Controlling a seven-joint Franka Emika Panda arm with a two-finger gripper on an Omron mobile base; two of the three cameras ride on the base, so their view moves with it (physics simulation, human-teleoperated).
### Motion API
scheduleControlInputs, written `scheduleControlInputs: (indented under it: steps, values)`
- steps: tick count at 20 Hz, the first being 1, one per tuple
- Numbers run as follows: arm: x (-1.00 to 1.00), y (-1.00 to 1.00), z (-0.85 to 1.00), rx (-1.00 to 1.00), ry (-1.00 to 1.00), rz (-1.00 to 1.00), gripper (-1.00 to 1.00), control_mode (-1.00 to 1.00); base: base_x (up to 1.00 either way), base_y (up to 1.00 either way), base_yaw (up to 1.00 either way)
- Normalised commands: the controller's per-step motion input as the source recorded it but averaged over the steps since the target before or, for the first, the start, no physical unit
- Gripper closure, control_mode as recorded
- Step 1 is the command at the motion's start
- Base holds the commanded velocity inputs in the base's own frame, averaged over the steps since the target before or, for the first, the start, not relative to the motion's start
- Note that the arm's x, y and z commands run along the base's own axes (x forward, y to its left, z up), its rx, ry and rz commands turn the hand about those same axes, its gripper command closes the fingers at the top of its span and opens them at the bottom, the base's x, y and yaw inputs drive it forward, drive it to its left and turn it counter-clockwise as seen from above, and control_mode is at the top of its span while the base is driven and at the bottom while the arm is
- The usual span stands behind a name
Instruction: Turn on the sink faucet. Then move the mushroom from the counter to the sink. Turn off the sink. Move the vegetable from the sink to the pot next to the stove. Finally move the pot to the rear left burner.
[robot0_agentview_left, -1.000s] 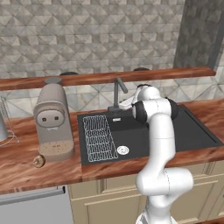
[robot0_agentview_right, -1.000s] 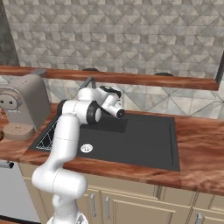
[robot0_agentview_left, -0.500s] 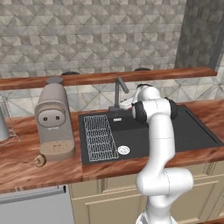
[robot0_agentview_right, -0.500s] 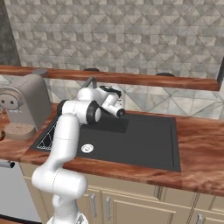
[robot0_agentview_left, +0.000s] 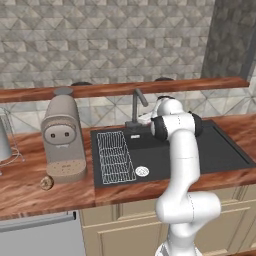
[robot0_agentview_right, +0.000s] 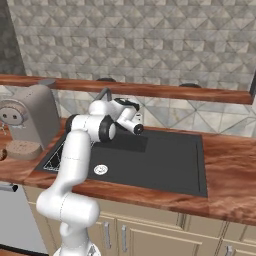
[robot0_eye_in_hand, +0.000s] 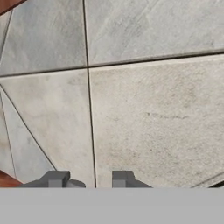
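Observation:
The dark faucet stands at the back rim of the black sink, its spout angled over the basin; no water shows. My arm's wrist sits just right of the faucet, close to the back wall. In the hand view my gripper faces grey wall tiles at close range; the two fingertips stand a little apart with a rounded grey piece showing in the gap beside the left one. The small brown mushroom lies on the wooden counter, in front of the coffee machine and left of the sink.
A beige coffee machine stands on the counter left of the sink. A wire rack lies in the sink's left part, with the drain beside it. A wooden shelf runs along the wall above.
The arm has barely shifted beside the faucet. Nothing else has moved.

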Motion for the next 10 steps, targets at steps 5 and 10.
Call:
scheduleControlInputs:
  steps: [5,10]
  values:
    - [-0.03,-0.99,-0.64,0.02,0.00,-0.01,1.00,-1.00,0.00,0.00,0.00]
    - [-0.05,-1.00,-0.66,0.02,0.00,-0.01,1.00,-1.00,0.00,0.00,0.00]
